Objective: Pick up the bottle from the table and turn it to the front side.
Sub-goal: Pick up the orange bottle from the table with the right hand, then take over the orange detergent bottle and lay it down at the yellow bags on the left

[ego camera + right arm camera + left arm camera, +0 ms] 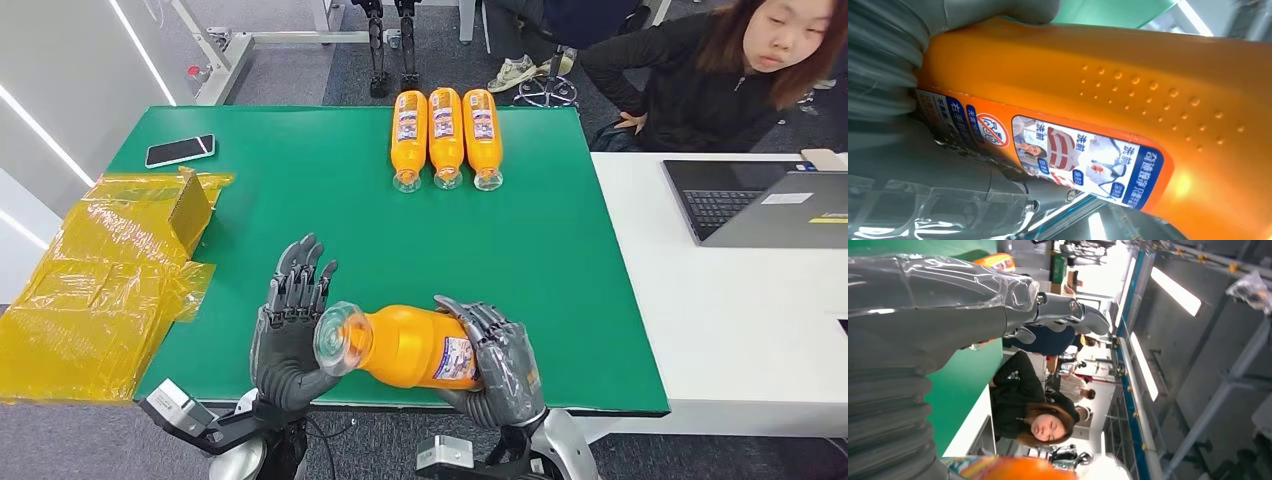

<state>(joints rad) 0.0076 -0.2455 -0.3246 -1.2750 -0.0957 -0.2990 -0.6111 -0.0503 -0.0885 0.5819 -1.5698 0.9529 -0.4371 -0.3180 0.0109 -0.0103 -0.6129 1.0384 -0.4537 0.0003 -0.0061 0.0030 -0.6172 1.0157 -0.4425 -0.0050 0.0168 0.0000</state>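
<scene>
An orange bottle [400,345] with a clear cap and a blue-and-white label is held on its side just above the near edge of the green table [300,200]. My right hand [495,365] grips its labelled base end; in the right wrist view the bottle [1128,85] lies against that hand [923,190] with the label facing the camera. My left hand [290,320] stands beside the cap end with its fingers straight and spread, the palm close to the cap. In the left wrist view the left hand [948,305] has its fingers extended, and the bottle [1023,470] shows at the edge.
Three more orange bottles [445,135] lie side by side at the table's far edge. A phone [180,150] lies far left, with yellow plastic wrapping [100,290] beside it. On the white table [720,330] to the right stands a laptop [760,200]; a person [720,70] sits behind it.
</scene>
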